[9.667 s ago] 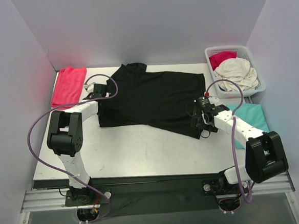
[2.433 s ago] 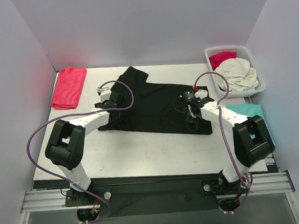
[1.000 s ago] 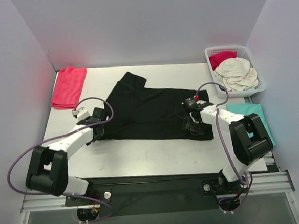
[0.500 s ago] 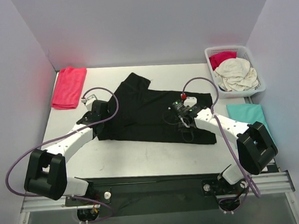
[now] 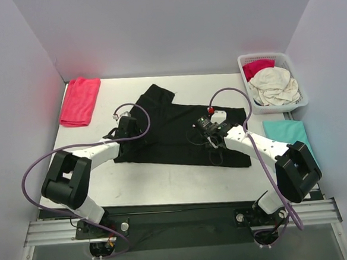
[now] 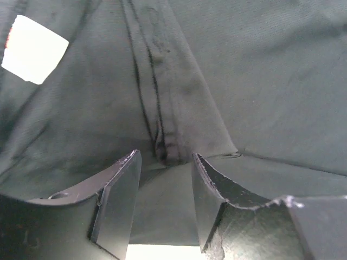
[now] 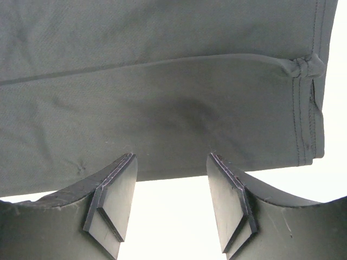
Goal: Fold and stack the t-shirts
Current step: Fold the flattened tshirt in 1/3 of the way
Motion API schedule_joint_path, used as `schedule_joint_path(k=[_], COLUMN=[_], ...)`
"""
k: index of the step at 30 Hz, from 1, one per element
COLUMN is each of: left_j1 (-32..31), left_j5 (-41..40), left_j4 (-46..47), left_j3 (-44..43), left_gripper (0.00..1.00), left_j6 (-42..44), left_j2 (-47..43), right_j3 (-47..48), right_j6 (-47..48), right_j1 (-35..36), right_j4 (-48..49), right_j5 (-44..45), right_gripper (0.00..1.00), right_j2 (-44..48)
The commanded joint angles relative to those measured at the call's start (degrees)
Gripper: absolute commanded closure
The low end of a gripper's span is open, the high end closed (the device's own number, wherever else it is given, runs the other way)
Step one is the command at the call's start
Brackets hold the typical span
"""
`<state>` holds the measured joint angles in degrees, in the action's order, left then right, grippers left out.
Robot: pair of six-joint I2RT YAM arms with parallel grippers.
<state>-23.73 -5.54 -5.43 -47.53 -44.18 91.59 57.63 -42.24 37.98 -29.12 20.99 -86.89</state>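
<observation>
Since the last look, the left claw (image 5: 127,129) has slid in from the bare left part of the worktop (image 5: 165,178) onto the edge of the black t-shirt (image 5: 173,130), while the right claw (image 5: 210,140) sits much where it was. The black t-shirt lies partly folded across the middle of the worktop. One corner points toward the far wall, and the near right end stretches out below the right arm.

Up close from the left wrist, the claw's fingers are spread, and a stitched ridge of black cloth runs down into the gap between them. The white neck label (image 6: 33,50) shows off to the upper left.

Over on the right wrist, the fingers are spread too, tips right at the shirt's folded edge. Bright worktop shows between them, and the hemmed corner sits off to the right.

Further out, a folded red towel (image 5: 80,101) lies at the far left corner and a teal t-shirt (image 5: 284,133) lies flat at the right edge. The white lattice basket (image 5: 244,62) at the far right holds a cream t-shirt (image 5: 276,85) and more red cloth (image 5: 257,68).
</observation>
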Motion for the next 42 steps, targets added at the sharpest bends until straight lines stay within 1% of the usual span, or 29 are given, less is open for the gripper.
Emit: schedule_joint_path(k=[1,5,8,9,12,13,15,16,17,18,24,25,33,34,35,36,38,39,42], left_j1=[-0.7,-1.1,-1.5,-1.6,-1.9,-2.0,-2.2,-2.2,-2.4,-2.5,-3.4,-3.5,-4.4,-4.9,-5.4,-6.1,-6.8,-7.1,-8.5], left_j5=[1.8,1.7,1.3,0.9,0.6,0.5,0.4,0.4,0.2,-0.1,-1.3,-1.4,-3.2,-3.9,-6.6,-7.7,-10.4,-11.0,-12.0], left_j4=[4.6,4.6,4.6,4.6,4.6,4.6,4.6,4.6,4.5,4.6,4.6,6.4,6.8,6.0,5.5,3.3,3.1,3.1,4.6], left_j3=[-2.8,-3.6,-4.2,-4.5,-4.6,-4.7,-4.9,-5.1,-5.3,-5.5,-9.2,-9.9,-17.7,-18.6,-20.2,-22.7,-25.1,-26.9,-28.7], left_gripper=[0.48,0.51,0.55,0.59,0.66,0.73,0.83,0.92,0.97,1.00,1.00,1.00,1.00,1.00,1.00,1.00,1.00,1.00,1.00], left_j6=[-1.4,-1.9,-1.9,-1.9,-1.9,-1.8,-1.6,-1.3,-1.2,-1.0,2.7,3.6,8.6,10.4,11.6,14.0,16.2,17.4,22.2], left_j2=[1.2,3.0,3.9,4.0,4.1,4.1,4.0,3.9,4.0,4.0,5.6,6.1,13.7,15.4,16.4,17.5,20.2,21.0,22.8], right_j3=[-0.4,-0.2,-0.2,-0.1,-0.1,-0.2,-0.2,-0.2,-0.2,-0.2,-0.1,-0.1,0.4,0.4,0.4,0.5,0.6,0.7,0.8], right_j6=[-1.1,-1.0,-0.9,-0.9,-1.0,-1.0,-1.0,-1.2,-1.2,-1.1,-1.2,-1.1,-0.8,-0.9,-0.8,-0.8,-0.7,-0.7,-0.7], right_j1=[0.3,0.3,0.3,0.3,0.3,0.3,0.3,0.3,0.3,0.3,0.3,0.3,0.3,0.3,0.3,0.3,0.3,0.3,0.3], right_j4=[-2.9,-2.9,-2.9,-2.9,-2.9,-3.0,-3.0,-3.0,-3.0,-3.0,-3.1,-3.1,-3.3,-3.4,-3.3,-3.3,-3.4,-3.4,-3.5], right_j5=[3.1,3.2,3.5,3.4,3.5,3.5,3.6,3.5,3.6,3.5,3.7,3.8,4.1,4.1,4.1,4.0,4.0,4.0,3.8], right_gripper=[0.46,0.46,0.46,0.46,0.46,0.46,0.46,0.46,0.46,0.46,0.46,0.46,0.46,0.46,0.46,0.46,0.46,0.46,0.46], right_j2=[-0.3,-0.6,-0.6,-0.6,-0.6,-0.7,-0.9,-1.0,-1.2,-1.2,-1.3,-1.4,-2.3,-2.4,-2.5,-2.6,-2.8,-2.9,-3.2])
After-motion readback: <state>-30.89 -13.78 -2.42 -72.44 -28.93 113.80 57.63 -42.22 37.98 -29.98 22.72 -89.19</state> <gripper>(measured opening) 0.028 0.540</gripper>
